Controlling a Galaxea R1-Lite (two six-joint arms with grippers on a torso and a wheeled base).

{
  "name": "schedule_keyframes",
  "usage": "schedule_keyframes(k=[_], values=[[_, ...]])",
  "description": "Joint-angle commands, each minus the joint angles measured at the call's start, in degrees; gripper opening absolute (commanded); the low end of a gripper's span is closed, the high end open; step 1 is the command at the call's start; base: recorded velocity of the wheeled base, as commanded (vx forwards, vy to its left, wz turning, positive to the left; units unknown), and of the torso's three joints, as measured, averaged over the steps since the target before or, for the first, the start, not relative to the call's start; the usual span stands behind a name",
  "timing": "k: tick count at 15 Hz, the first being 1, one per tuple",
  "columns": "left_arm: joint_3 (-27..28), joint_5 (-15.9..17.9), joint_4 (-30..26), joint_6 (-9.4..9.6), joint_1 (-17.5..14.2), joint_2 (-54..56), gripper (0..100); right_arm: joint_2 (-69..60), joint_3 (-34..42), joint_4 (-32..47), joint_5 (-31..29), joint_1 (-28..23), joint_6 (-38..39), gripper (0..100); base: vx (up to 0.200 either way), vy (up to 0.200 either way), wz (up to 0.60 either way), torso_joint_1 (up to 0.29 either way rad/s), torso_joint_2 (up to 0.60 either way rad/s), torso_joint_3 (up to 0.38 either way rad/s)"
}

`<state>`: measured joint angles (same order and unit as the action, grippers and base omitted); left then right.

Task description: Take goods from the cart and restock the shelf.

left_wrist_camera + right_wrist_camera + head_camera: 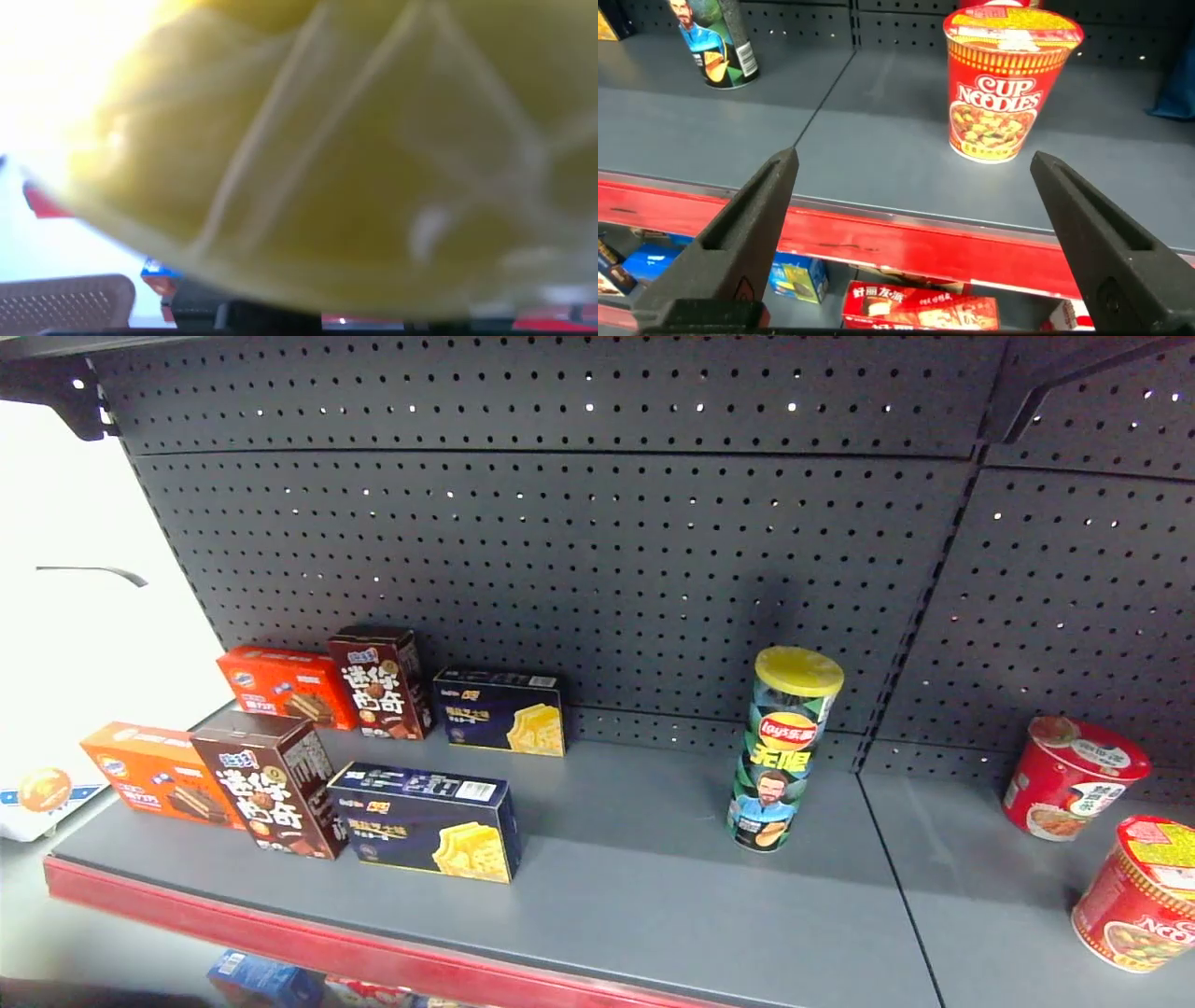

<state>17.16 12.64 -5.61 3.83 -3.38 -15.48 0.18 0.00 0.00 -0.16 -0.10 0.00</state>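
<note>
Head view: one chips can (784, 751) stands alone on the shelf (653, 887), boxes (425, 821) to its left, noodle cups (1074, 777) to its right. Much of the shelf is bare, so I judge most restocking remains. My right gripper (913, 163) hangs before the shelf edge, fingers wide apart and empty. A yellow thing (318, 149) crowds my left wrist camera; whether my left gripper holds it I cannot tell.

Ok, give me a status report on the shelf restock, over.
Right gripper open and empty, facing the shelf front edge. Noodle cup upright just beyond it. Yellow item close against the left wrist camera.
</note>
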Motion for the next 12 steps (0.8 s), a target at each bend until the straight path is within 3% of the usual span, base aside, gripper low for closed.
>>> schedule_keyframes(k=[1, 2, 7, 10, 12], values=[[0.33, 0.19, -3.01, 0.04, 0.3, 6.43, 0, -0.01, 0.0, 0.0, -0.02, 0.01, 0.0, 100, 0.0, 0.0, -0.6, 0.002, 0.0, 0.002], [0.33, 0.19, -4.15, -0.05, 0.3, 7.48, 0, -0.01, 0.0, 0.0, -0.02, 0.01, 0.0, 100, 0.0, 0.0, -0.6, -0.002, 0.0, -0.002], [-0.03, 0.19, -5.29, -0.05, 0.3, 8.8, 0, -0.01, 0.0, 0.0, -0.02, 0.01, 0.0, 100, 0.0, 0.0, 0.0, 0.0, 0.0, 0.0], [-0.38, 0.19, -5.29, -0.05, 0.3, 8.8, 0, -0.01, 0.0, 0.0, 0.07, 0.01, 0.0, 100, 0.0, 0.0, -0.6, -0.002, 0.0, 0.001], [-0.55, 0.19, -5.38, -0.05, 0.3, 8.89, 0, -0.01, 0.0, 0.0, -0.02, 0.01, 0.0, 100, 0.0, 0.0, 0.0, 0.0, 0.0, 0.0]])
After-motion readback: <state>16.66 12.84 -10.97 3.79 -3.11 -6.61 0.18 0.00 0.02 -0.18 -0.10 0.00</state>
